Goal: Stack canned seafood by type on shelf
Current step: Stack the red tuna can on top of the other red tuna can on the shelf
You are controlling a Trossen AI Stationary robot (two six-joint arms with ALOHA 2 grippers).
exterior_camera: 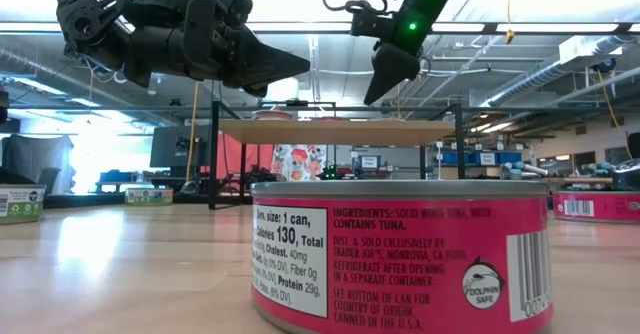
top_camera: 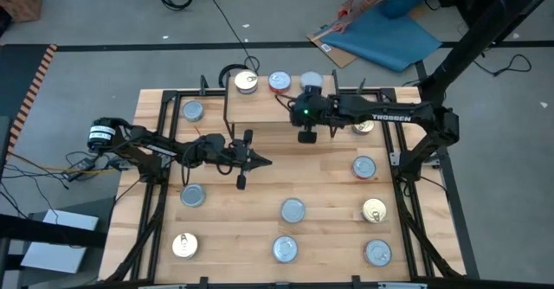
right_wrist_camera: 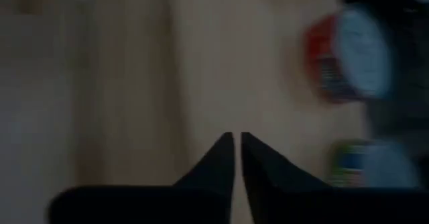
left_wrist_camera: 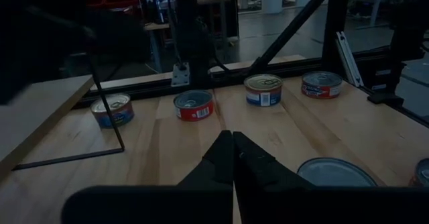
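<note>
Three tins (top_camera: pixel 280 82) stand in a row along the far edge of the light-wood shelf (top_camera: pixel 260 109): one gold-topped, one red-rimmed, one silver. Several more tins stand on the table, among them a gold-topped one (top_camera: pixel 374 209) and a silver one (top_camera: pixel 293 209). My right gripper (top_camera: pixel 307 137) hangs in the air by the shelf's near right edge, pointing slantwise down, shut and holding nothing (right_wrist_camera: pixel 234 138). My left gripper (top_camera: pixel 262 161) is level above the table's middle, also shut and holding nothing (left_wrist_camera: pixel 232 138).
A red-labelled tuna tin (exterior_camera: pixel 400 254) stands close in front of the low camera. Black frame bars (top_camera: pixel 164 94) run along the table's edges. Tins (left_wrist_camera: pixel 194 105) line the table's side ahead of my left gripper. Bare wood lies between the shelf and the near tins.
</note>
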